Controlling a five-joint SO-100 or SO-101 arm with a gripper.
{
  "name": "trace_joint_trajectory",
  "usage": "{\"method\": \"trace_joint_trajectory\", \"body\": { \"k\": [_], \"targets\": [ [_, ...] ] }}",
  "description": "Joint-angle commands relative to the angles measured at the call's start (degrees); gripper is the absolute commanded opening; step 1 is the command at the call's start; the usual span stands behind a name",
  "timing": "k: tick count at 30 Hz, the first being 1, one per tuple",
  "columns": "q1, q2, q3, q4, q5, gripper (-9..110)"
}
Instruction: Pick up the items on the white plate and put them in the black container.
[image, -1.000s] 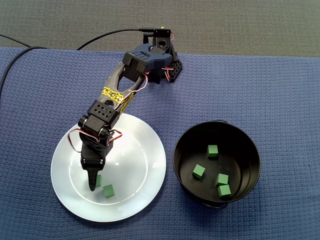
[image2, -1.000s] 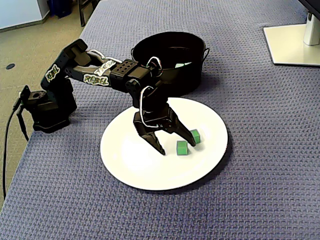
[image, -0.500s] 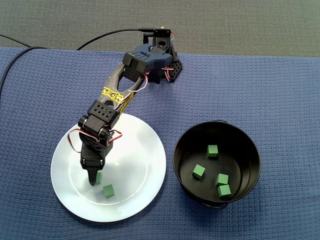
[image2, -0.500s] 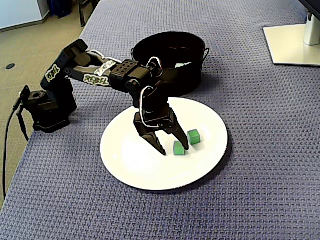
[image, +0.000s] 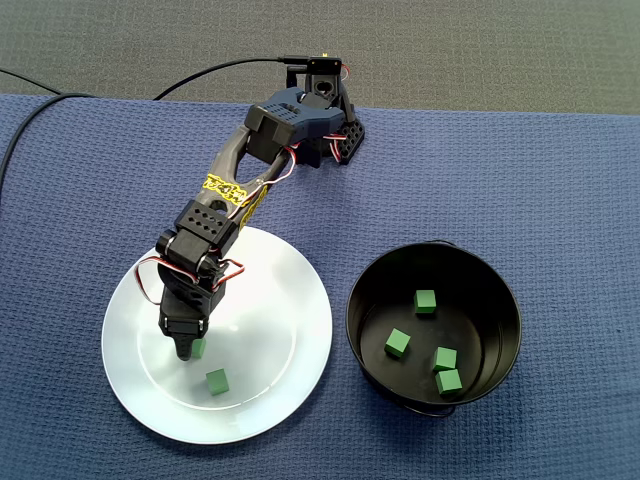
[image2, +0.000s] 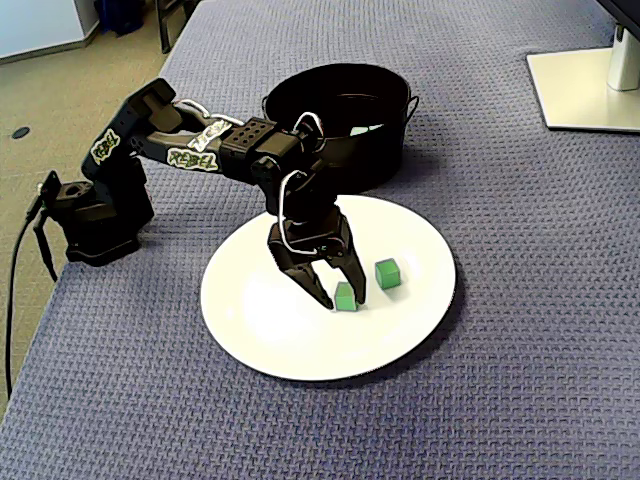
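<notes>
A white plate (image: 270, 300) (image2: 290, 340) lies on the blue cloth with two small green cubes on it. My gripper (image: 187, 350) (image2: 342, 300) points down onto the plate, its jaws drawn in against both sides of one green cube (image: 200, 348) (image2: 346, 295), which still rests on the plate. The other green cube (image: 216, 381) (image2: 388, 273) lies free just beside it. The black container (image: 358, 300) (image2: 370, 160) stands right of the plate in a fixed view and holds several green cubes (image: 397, 343).
The arm's base (image: 330, 130) (image2: 95, 215) sits at the cloth's edge, with a black cable (image: 200, 72) running off it. A white monitor stand (image2: 585, 85) occupies one far corner. Bare carpet lies beyond the cloth.
The jaws have narrowed from wide open onto the nearer green cube, nudging it slightly across the plate. The other cube and the container stayed put.
</notes>
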Motion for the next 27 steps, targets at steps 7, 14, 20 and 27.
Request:
{"method": "trace_joint_trajectory", "body": {
  "k": [7,14,20,27],
  "targets": [
    [0.79,1.32,-2.99,0.18,2.02,0],
    [1.32,3.69,-3.87,3.25,3.96,0],
    [4.04,18.54,-2.99,8.35,3.25,0],
    [1.23,52.73,8.96,9.76,-0.44,0]
  ]
}}
